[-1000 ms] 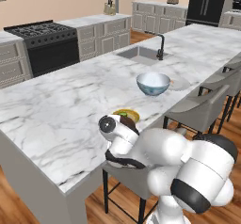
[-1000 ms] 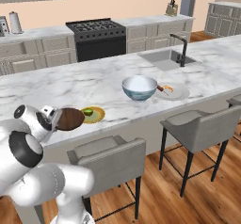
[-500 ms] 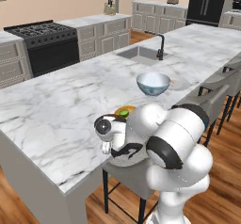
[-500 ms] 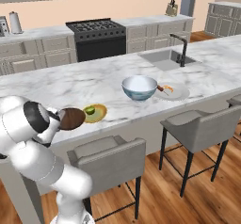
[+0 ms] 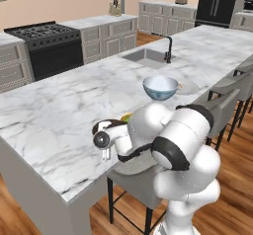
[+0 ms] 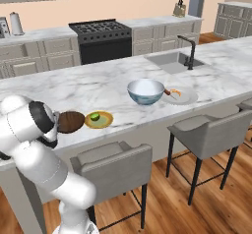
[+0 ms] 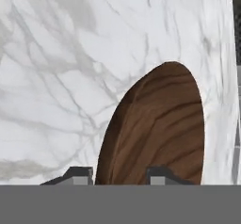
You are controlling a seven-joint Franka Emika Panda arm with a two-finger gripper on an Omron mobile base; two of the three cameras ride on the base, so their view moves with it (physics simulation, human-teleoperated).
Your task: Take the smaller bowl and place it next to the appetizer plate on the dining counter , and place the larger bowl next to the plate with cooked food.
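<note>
Item: smaller bowl [image 6: 70, 121], dark brown wood, sitting on the dining counter [image 6: 113, 88] at its near edge, just beside the appetizer plate [image 6: 98, 119], presumably where the task is asking for it

Item: gripper [image 7: 120, 173], fingertips [image 7: 77, 173] standing either side of the wooden rim; whether they are pinching it or parting cannot be told

Item: larger bowl [image 6: 145, 91], white with blue pattern, resting farther along the counter against the plate with cooked food [image 6: 180, 95], apparently its assigned spot

Fixtures: sink [image 6: 171, 61] and faucet [image 6: 188, 52] lying beyond; stools [image 6: 110, 166] standing below

Markings: no brand, label or writing is showing anywhere legibly
</note>
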